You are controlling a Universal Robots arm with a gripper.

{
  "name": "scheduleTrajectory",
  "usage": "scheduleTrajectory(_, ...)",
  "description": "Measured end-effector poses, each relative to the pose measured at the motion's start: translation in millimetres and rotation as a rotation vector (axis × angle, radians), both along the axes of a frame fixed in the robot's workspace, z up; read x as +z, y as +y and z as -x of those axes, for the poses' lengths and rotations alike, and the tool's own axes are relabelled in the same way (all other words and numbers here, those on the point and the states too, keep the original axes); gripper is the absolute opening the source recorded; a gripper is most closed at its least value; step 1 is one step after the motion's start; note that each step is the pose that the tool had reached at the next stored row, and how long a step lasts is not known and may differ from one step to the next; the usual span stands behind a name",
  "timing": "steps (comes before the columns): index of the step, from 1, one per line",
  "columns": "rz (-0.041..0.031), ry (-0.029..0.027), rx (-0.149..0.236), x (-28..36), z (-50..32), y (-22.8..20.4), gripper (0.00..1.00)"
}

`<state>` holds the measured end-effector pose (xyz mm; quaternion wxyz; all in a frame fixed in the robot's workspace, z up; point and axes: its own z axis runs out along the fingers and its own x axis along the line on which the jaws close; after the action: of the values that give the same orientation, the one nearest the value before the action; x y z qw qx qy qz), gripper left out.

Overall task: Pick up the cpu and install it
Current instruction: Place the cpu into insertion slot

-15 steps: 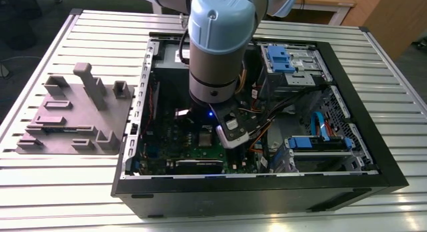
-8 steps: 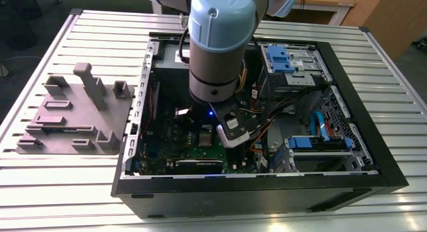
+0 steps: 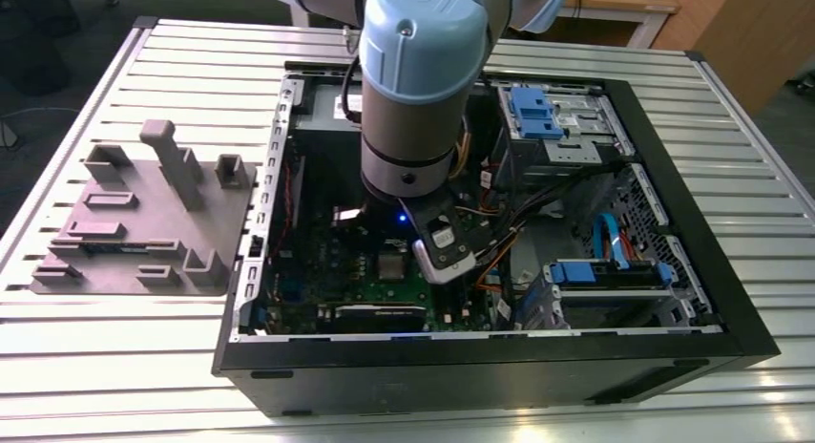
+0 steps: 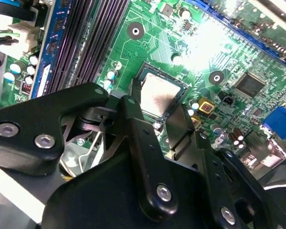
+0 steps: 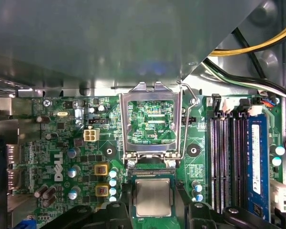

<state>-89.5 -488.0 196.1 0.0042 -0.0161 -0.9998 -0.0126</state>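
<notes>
- Inside the computer case (image 3: 484,378), the cpu (image 5: 153,197) lies on the green board (image 5: 38,148), beside the raised metal frame (image 5: 125,124).
- The claw (image 4: 157,106) straddles it; whether it grips, I cannot tell.

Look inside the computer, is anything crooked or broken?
Nothing looks broken or spilled. The small square silvery-grey chip sits straight on the green circuit board. The silvery metal socket frame beside it stands flipped open, not clamped over the chip.

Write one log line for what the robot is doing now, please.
tool: at cpu | cpu: on green board | socket frame: open
</notes>
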Motion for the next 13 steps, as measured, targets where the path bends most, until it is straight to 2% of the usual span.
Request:
scheduleTrajectory(5, 0.0002, 0.0000, 0.000, -4.8, 0.0, -0.1, 0.48)
scheduleTrajectory(7, 0.0004, 0.0001, 0.000, -4.9, 0.0, -0.1, 0.48)
scheduleTrajectory(9, 0.0007, 0.0002, 0.000, -4.9, 0.1, -0.1, 0.43)
scheduleTrajectory(13, 0.0002, 0.0000, 0.000, -5.0, 0.2, 0.0, 0.43)
